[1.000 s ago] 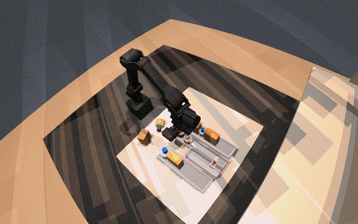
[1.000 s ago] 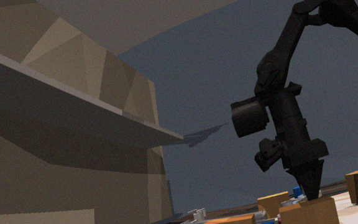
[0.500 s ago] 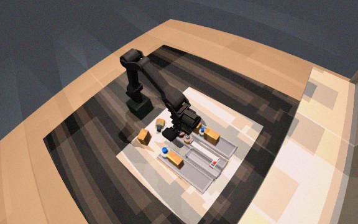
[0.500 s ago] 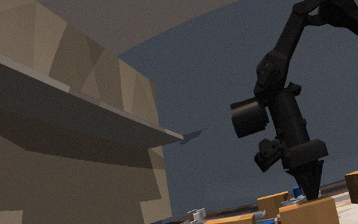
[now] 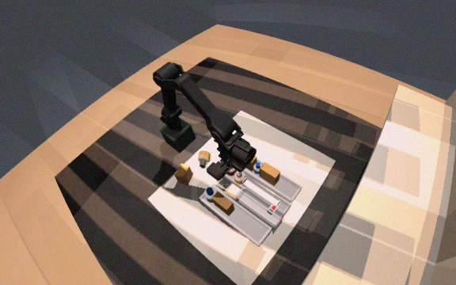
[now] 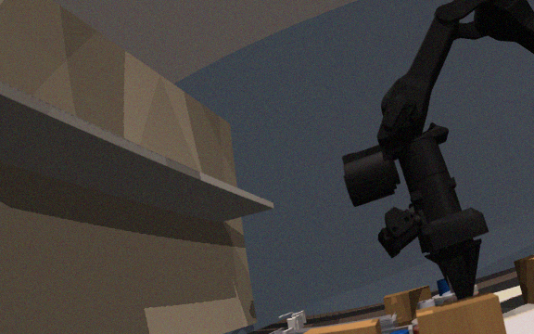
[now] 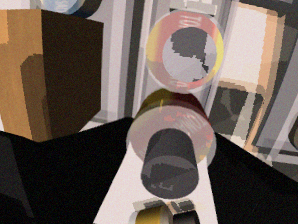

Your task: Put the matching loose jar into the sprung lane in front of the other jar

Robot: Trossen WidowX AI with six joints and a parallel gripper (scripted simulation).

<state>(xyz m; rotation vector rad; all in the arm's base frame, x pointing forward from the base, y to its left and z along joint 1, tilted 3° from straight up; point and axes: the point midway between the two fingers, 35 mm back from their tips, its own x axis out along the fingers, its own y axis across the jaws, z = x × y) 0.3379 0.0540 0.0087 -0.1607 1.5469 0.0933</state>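
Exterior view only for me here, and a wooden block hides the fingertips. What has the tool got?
Observer: The wrist view shows the tool shut on a dark-capped jar.
Operator: Anything in the lane ahead of it?
Observer: Yes, a second jar, with red and yellow on its band.
Operator: Any coloured mark farther along?
Observer: A red dot, seen from the top.

Top looks down, exterior sideways, wrist closest (top and wrist share lanes).
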